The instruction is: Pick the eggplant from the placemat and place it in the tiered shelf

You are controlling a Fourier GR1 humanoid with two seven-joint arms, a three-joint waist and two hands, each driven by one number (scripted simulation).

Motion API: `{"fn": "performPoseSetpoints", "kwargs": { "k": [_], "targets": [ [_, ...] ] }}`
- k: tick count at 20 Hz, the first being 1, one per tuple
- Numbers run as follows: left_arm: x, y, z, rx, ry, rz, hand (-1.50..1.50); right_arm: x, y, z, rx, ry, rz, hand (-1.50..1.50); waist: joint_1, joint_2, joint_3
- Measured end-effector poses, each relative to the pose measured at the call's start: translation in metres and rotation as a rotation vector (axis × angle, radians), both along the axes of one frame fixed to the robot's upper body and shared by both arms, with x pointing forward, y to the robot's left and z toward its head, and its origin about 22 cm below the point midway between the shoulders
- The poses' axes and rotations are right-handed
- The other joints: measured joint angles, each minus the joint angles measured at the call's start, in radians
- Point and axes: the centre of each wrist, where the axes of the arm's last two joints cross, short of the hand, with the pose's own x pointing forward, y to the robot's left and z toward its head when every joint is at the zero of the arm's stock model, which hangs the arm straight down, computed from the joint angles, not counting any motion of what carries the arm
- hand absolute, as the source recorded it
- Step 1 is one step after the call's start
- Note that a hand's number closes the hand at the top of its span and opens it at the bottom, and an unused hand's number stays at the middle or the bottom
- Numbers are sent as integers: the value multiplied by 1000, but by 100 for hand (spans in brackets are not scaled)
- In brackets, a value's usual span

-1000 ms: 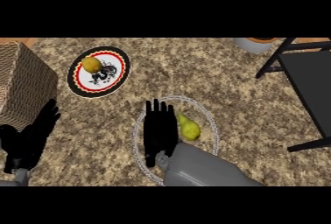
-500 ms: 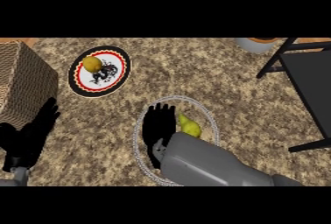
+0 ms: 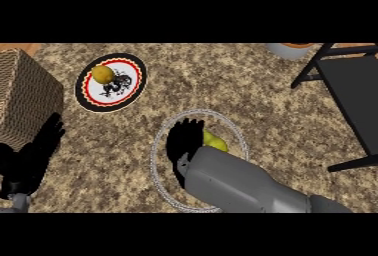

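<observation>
Head view shows the right robot hand (image 3: 186,145), fingers straight and holding nothing, over the placemat (image 3: 164,145) mid-table, the yellow-green eggplant (image 3: 215,142) touching its right side, far nearer it than the left robot hand (image 3: 33,160)

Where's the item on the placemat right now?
In the head view, the yellow-green item lies right of centre on the round placemat, just right of the right hand, whose fingers reach alongside it.
</observation>
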Motion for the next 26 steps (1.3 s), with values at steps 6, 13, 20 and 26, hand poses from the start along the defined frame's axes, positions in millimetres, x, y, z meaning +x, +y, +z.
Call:
{"fn": "performPoseSetpoints", "kwargs": {
  "k": [6, 13, 20, 26],
  "targets": [
    [2, 1, -4, -4, 4, 5, 0, 4, -6, -14, -49, 8, -8, -150, -7, 0, 0],
    [-2, 1, -6, -9, 4, 2, 0, 9, -17, -32, -83, 9, -15, -150, -5, 1, 1],
    [0, 3, -2, -3, -2, -4, 0, 12, -24, -43, -88, 32, -43, 150, 1, -1, 1],
    [3, -1, -3, 1, -3, 6, 0, 13, -30, -50, -67, 26, -39, 150, -2, -15, 1]
  ]
}}
